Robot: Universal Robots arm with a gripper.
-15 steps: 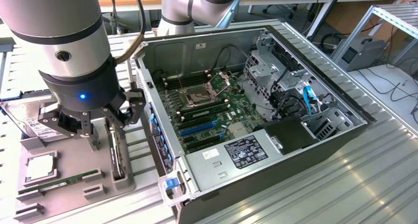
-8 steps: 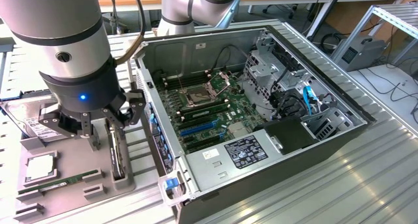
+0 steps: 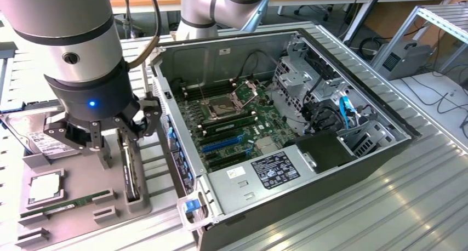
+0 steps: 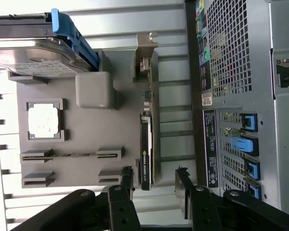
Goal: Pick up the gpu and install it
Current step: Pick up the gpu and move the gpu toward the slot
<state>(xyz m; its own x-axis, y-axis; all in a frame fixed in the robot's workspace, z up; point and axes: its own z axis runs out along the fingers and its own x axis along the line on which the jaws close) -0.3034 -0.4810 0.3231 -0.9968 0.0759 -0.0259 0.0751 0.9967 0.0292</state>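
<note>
One gpu (image 4: 145,144) stands edgewise on one tray (image 4: 86,130) beneath one open pincer (image 4: 155,178).

- One open grey metal computer case (image 3: 212,59)
- One flat grey parts tray (image 3: 80,177)
- One gpu (image 3: 131,174), a slim black card with silvery bracket
- One silver labelled hard drive (image 3: 40,141)
- One square silver processor chip (image 3: 45,188)
- One thin green RAM stick (image 3: 66,204)

The slim, long black gpu card (image 3: 131,174), with a silvery metal end bracket (image 4: 145,57) at one end, stands upright on its long edge. It sits in a slot of the grey plastic parts tray (image 3: 80,180), along the side nearest the open computer case (image 3: 219,56). It is not yet lifted.
</note>
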